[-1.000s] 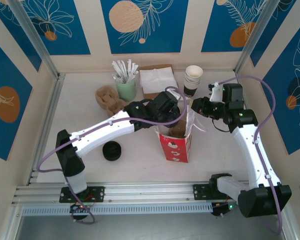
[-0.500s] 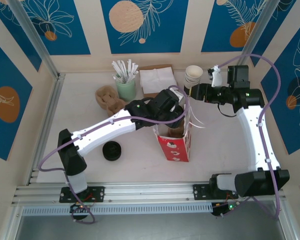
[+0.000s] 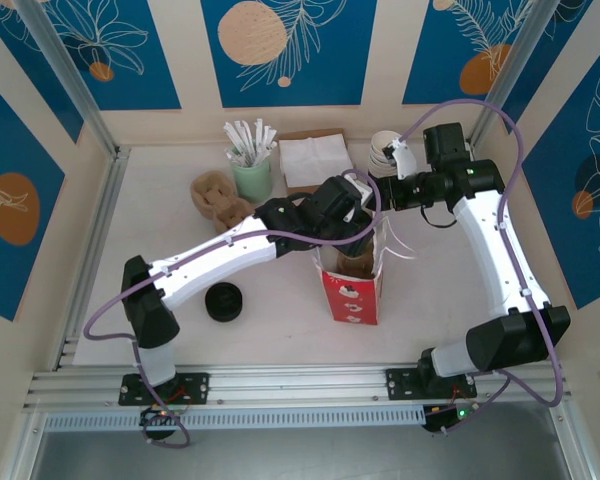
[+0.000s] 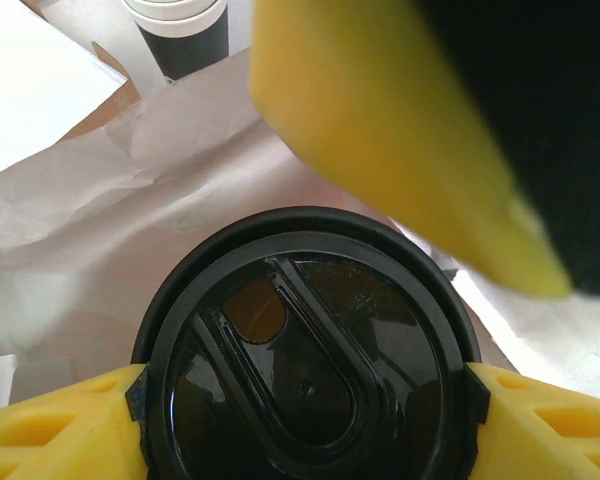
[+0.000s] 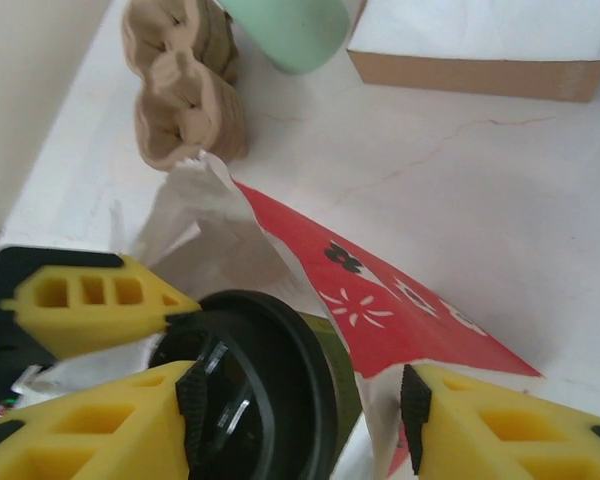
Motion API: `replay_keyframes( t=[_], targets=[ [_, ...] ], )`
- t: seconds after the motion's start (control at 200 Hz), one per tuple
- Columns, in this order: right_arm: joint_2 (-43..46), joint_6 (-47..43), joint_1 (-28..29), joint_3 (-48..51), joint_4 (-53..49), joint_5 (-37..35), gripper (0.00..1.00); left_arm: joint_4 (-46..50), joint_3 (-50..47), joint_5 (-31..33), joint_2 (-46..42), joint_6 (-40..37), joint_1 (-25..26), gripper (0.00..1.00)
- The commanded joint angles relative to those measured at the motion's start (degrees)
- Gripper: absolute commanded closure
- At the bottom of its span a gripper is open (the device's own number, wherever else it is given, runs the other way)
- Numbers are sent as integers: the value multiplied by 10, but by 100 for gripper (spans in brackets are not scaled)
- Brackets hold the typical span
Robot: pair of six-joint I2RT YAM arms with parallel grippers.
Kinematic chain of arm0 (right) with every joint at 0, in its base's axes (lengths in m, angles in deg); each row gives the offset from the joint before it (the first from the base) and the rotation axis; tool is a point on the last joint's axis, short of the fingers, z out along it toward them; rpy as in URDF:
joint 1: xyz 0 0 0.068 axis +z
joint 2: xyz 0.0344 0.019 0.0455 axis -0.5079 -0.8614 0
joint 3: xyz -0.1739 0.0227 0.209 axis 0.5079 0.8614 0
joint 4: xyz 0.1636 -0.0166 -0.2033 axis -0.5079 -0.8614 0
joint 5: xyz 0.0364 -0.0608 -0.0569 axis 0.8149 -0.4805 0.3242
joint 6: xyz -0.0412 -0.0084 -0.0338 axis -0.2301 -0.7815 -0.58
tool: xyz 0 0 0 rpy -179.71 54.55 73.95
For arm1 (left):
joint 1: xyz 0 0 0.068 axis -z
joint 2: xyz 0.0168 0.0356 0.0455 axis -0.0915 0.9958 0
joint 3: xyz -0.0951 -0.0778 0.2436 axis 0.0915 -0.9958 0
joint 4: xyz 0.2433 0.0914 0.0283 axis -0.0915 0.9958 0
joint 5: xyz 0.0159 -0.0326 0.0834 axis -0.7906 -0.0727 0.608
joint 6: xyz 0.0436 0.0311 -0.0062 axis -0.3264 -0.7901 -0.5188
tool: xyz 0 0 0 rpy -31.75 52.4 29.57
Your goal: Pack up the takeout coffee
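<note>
Takeout coffee (image 4: pixel 305 370) upright, axis vertical, in mouth of red-and-white bag (image 3: pixel 352 295). Left gripper (image 4: pixel 305 405) directly above, clamped on lid rim. Right gripper (image 5: pixel 302 395) fingers apart at bag's far edge. Likely path: straight down.

White arms (image 3: pixel 220 255), purple cables (image 3: pixel 521 170), yellow-fingered grippers (image 4: pixel 305 395)

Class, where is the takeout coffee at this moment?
In the left wrist view the takeout coffee sits clamped between the jaws of the left gripper, at the open mouth of the red-and-white bag, mid-table in the top view.
</note>
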State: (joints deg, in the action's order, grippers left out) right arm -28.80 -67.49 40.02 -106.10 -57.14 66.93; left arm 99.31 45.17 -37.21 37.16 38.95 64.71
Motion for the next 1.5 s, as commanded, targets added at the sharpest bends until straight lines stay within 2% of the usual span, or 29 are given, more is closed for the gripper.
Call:
replay_keyframes(
  t=[0.0,0.185,0.27,0.36,0.545,0.695,0.91,1.135,1.495],
  targets=[
    [3,-52,15,-17,-29,-69,42,-1,20,-8,6,-4,-5,27],
    [-5,-65,28,-8,-22,-99,40,1,20,-8,6,-3,-7,27],
    [-11,-63,30,-1,-15,-110,44,3,19,-9,5,-2,-8,27],
    [-16,-55,30,-8,-5,-98,55,5,19,-9,4,-3,-7,27],
    [-24,-13,28,-40,19,-78,91,6,14,3,-4,-3,-8,27],
    [-4,58,20,-34,62,-48,99,-5,4,28,-14,-1,-8,27],
    [55,186,11,31,146,-45,100,-14,-7,69,-22,-2,-8,27],
    [128,360,11,156,256,-44,100,-11,-2,101,-25,-17,-10,27],
    [166,397,15,234,312,-20,100,-24,-36,101,-33,4,-11,27]
  ],
)
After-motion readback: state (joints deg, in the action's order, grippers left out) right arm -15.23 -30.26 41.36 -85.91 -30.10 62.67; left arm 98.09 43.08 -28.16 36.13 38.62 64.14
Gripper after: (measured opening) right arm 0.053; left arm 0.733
